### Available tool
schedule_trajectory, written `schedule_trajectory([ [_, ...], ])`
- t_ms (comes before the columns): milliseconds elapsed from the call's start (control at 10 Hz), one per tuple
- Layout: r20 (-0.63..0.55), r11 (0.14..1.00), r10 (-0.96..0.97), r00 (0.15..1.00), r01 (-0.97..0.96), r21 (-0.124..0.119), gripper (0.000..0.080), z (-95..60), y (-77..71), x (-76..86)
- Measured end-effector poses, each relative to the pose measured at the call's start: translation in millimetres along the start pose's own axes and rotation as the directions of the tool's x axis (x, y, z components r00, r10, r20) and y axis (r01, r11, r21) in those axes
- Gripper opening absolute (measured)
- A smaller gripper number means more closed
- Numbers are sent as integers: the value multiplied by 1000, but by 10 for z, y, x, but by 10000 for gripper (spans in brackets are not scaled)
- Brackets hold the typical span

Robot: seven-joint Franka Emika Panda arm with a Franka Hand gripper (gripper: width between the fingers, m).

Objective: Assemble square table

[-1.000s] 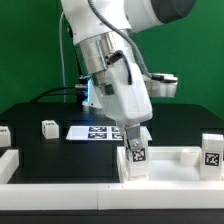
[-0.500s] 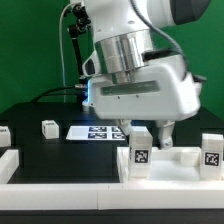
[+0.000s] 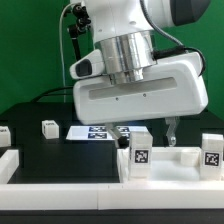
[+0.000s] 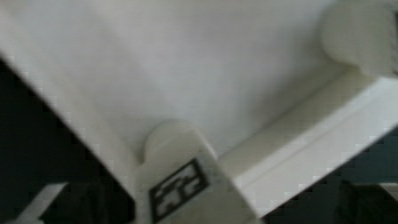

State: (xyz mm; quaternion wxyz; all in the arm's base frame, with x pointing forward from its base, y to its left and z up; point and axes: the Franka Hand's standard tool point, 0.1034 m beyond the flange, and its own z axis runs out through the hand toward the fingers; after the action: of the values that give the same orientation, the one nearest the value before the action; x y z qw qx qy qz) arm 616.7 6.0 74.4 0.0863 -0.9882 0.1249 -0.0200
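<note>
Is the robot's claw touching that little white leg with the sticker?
Apart. In the wrist view, the leg stands inside the open gripper, with gaps showing on both sides.

No words or numbers are readable (only coded black-and-white tags (image 3: pixel 141 156) on legs (image 3: pixel 139 135) and marker board (image 3: pixel 98 132)).

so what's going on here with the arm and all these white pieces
The Panda arm hangs low over the square table top at the front. Its tool is open, with a finger on either side of an upright tagged leg that seems to stand at the top's corner. It is not gripping the leg. A second leg stands at the exterior view's right. A third leg sits loose at the left, near the marker board.
</note>
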Motion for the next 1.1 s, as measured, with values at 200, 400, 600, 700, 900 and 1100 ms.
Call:
schedule_trajectory([
  [200, 1, 991, -131, 991, 131, -6, 648, -2, 12, 4],
  [400, 1, 994, -106, 994, 106, -6, 610, -1, 8, 3],
  [600, 2, 999, 35, 999, -35, 1, 322, 2, -6, -2],
  [700, 1, 994, 108, 994, -108, -3, 296, 0, 33, 3],
  [900, 5, 931, 366, 931, -366, -4, 296, -1, 1, -2],
  [1100, 34, 716, 698, 715, -698, -1, 296, -21, -56, -4],
])
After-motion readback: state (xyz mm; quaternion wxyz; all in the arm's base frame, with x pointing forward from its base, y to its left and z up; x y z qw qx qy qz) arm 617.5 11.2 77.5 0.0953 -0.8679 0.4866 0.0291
